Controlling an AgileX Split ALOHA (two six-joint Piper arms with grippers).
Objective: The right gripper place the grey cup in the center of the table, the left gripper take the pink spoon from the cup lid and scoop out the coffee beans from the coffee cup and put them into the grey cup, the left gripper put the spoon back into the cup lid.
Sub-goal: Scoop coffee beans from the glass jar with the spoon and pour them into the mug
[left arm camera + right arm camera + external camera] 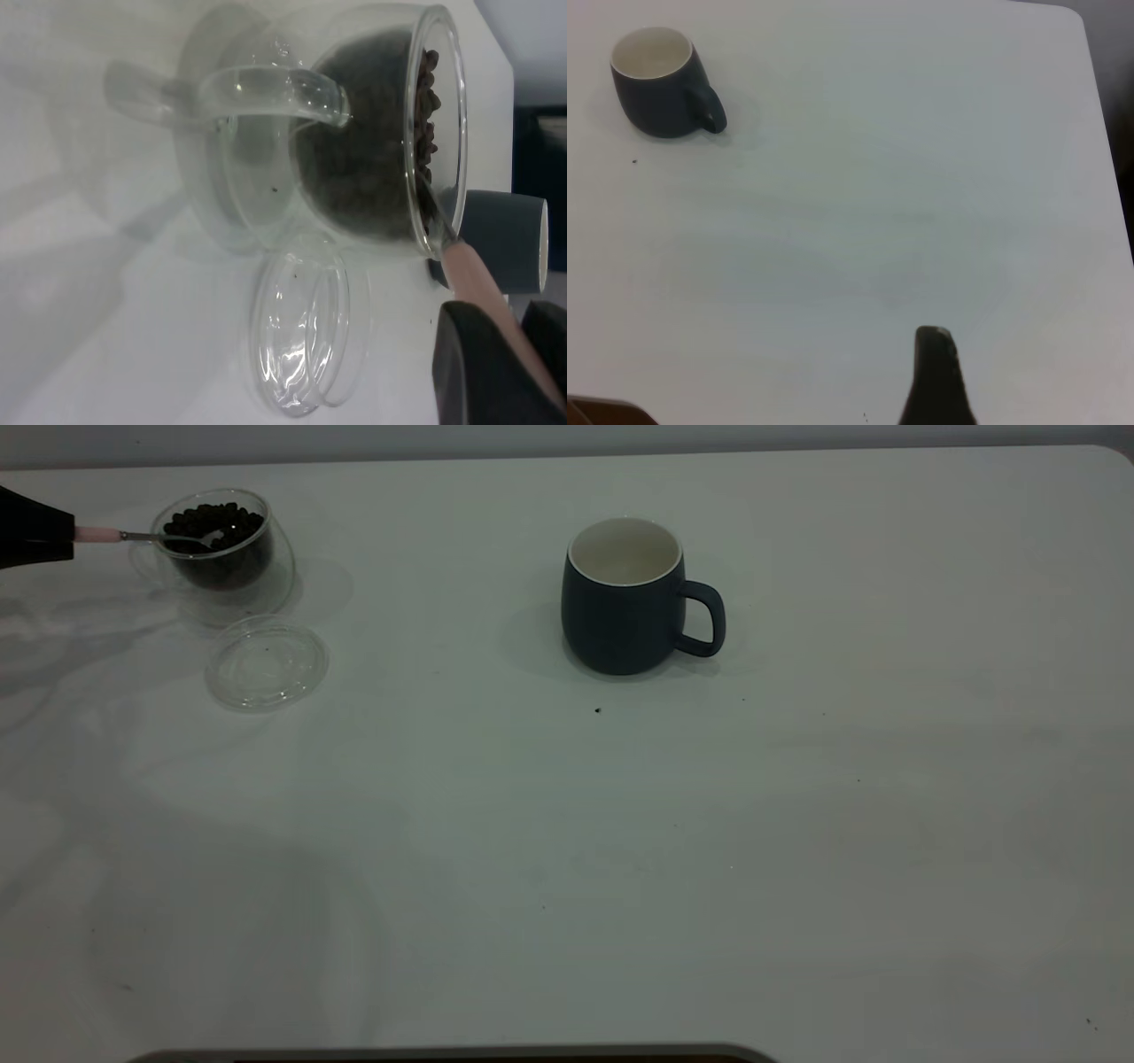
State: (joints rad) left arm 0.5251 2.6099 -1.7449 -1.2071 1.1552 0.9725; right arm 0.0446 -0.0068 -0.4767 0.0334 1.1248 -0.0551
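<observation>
The grey cup (pixel 620 615) stands upright and empty at the table's middle, handle to the right; it also shows in the right wrist view (pixel 656 93). A glass coffee cup (pixel 221 540) full of coffee beans (pixel 213 518) stands at the far left. My left gripper (pixel 62 535) is shut on the pink spoon (pixel 97 535), whose metal bowl lies in the beans. The left wrist view shows the gripper (pixel 509 354), the spoon handle (pixel 469 270) and the glass cup (pixel 354 133). The clear cup lid (pixel 266 662) lies empty in front of the glass cup. My right gripper (pixel 935 354) hangs open over bare table, well away from the grey cup.
The white table (pixel 620 850) stretches wide in front of and to the right of the grey cup. A small dark speck (pixel 598 710) lies just in front of the cup. The table's far right corner (pixel 1076 18) shows in the right wrist view.
</observation>
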